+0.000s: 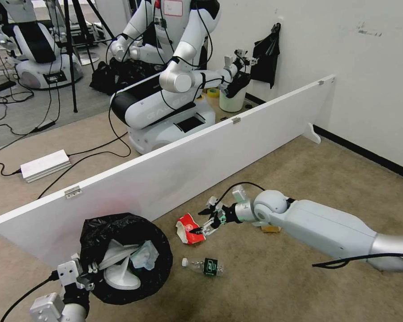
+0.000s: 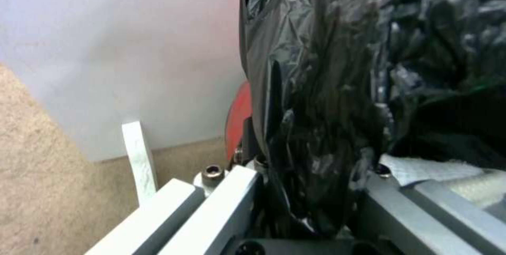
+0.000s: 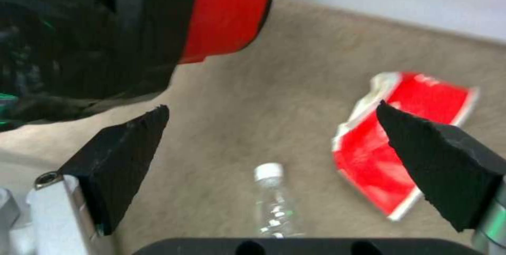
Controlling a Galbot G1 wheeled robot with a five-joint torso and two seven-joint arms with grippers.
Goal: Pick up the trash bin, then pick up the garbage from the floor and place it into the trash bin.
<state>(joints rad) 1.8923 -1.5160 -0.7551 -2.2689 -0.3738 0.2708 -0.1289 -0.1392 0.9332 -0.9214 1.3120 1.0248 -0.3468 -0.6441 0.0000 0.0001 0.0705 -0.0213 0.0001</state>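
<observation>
The trash bin [image 1: 159,264], lined with a crinkly black bag, hangs tilted at the lower left with my left gripper [image 1: 83,273] shut on its rim. White slippers [image 1: 121,273] and a light blue cloth [image 1: 144,256] lie inside it. The left wrist view shows my left gripper [image 2: 311,195] clamped on the black bag, beside the trash bin's red body [image 2: 240,116]. My right gripper [image 1: 204,220] is open just over a crushed red-white paper cup [image 1: 189,230] on the floor. In the right wrist view the right gripper [image 3: 271,106] spreads wide, the paper cup [image 3: 369,156] by one finger. A clear bottle [image 1: 206,266] [image 3: 271,199] lies nearby.
A long white board [image 1: 188,152] stands on the carpet right behind the litter. Beyond it are another robot [image 1: 165,89], a white bin with black liner [image 1: 232,97], cables and a white power box [image 1: 45,165]. A small tan object [image 1: 271,229] peeks out under my right arm.
</observation>
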